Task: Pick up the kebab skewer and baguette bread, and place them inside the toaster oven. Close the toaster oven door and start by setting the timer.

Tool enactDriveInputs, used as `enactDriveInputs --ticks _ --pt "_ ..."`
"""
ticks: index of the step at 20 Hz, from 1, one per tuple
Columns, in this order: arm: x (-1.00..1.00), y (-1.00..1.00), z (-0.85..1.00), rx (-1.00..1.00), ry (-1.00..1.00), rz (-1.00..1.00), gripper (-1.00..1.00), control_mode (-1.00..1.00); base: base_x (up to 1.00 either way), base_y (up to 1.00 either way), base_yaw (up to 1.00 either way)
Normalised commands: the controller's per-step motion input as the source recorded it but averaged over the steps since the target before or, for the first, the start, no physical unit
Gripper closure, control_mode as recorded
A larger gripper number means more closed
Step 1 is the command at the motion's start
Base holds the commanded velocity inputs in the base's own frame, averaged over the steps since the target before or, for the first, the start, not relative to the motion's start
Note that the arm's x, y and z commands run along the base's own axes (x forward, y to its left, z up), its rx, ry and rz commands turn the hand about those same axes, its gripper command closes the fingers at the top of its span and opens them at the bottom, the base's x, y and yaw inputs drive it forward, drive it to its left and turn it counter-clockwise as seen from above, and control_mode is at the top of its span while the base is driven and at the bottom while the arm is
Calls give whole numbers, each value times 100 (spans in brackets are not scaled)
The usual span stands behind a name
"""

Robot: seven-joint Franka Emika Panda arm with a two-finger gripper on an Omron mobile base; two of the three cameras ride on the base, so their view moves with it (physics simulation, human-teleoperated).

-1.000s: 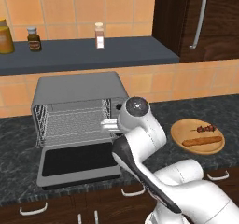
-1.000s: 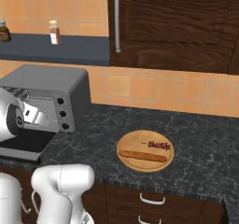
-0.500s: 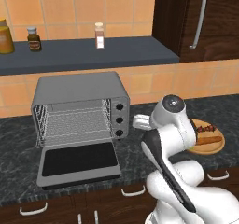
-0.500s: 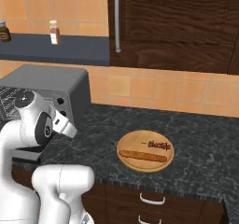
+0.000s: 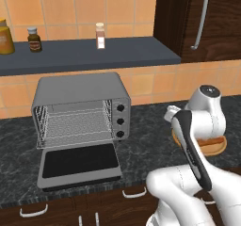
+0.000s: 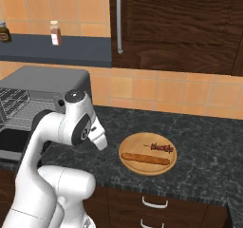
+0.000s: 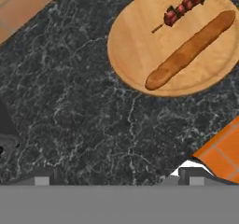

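Note:
The kebab skewer (image 7: pixel 183 7) and the baguette bread (image 7: pixel 189 48) lie side by side on a round wooden plate (image 7: pixel 135 45) on the dark counter. In the hand view my gripper (image 7: pixel 119 178) hangs above bare counter short of the plate, its finger tips wide apart and open with nothing between them. From the right base view the gripper (image 6: pixel 100 140) is just left of the plate (image 6: pixel 137 144), which carries the baguette (image 6: pixel 144 158) and skewer (image 6: pixel 161 147). The toaster oven (image 5: pixel 80 91) stands at the left with its door (image 5: pixel 77 161) dropped flat and its wire rack (image 5: pixel 75 124) bare.
Three black knobs (image 5: pixel 120 121) run down the oven's right front. A dark shelf (image 5: pixel 89 55) above it holds several jars and bottles. A dark wooden cabinet (image 6: pixel 180 27) hangs over the plate. My arm (image 5: pixel 197 126) hides most of the plate in the left base view.
The arm has swung to the right, from the oven's open front across the counter to just beside the plate. The gripper stayed open. Food and oven have not moved.

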Motion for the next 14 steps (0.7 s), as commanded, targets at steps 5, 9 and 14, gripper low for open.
enactDriveInputs --ticks 5,9,14 --pt "0 -99 -25 13 7 -29 -100 -100 0 0 0" --pt "3 -66 -25 6 10 -32 -100 -100 0 0 0" --pt "12 -60 -31 0 10 -31 -100 -100 0 0 0"
